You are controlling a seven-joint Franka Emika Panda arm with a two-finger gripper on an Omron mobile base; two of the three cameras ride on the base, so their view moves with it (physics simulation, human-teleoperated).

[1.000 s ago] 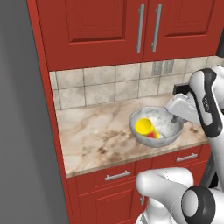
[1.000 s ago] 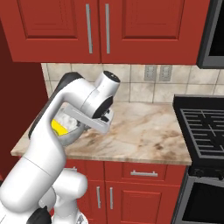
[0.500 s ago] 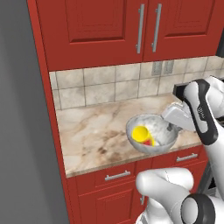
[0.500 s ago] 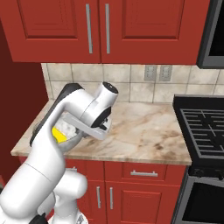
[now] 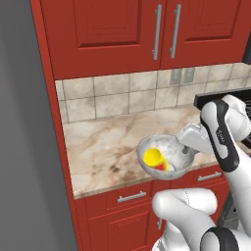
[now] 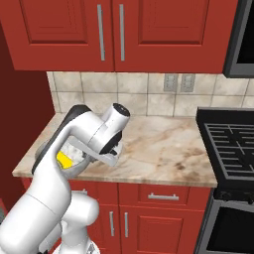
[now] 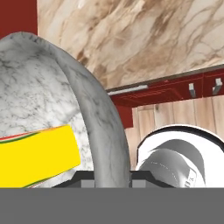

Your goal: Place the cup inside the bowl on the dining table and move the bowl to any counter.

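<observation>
My two-finger gripper (image 7: 113,178) pinches the rim of the wide speckled grey-white bowl (image 5: 166,157), small yellow-and-red cup (image 5: 154,158) inside, at the beige marble counter's (image 5: 105,154) front edge. Releasing here, I fear it tips off.

You're facing red wall cabinets (image 5: 147,34) over beige tile backsplash (image 6: 149,101), a black stove (image 6: 230,149) to the right.

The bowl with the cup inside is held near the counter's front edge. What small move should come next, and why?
Probably lower the bowl and ease it toward the tiles. The gripper is clamped on its rim, the cup lies inside, and the bowl hangs over the counter front edge.
</observation>
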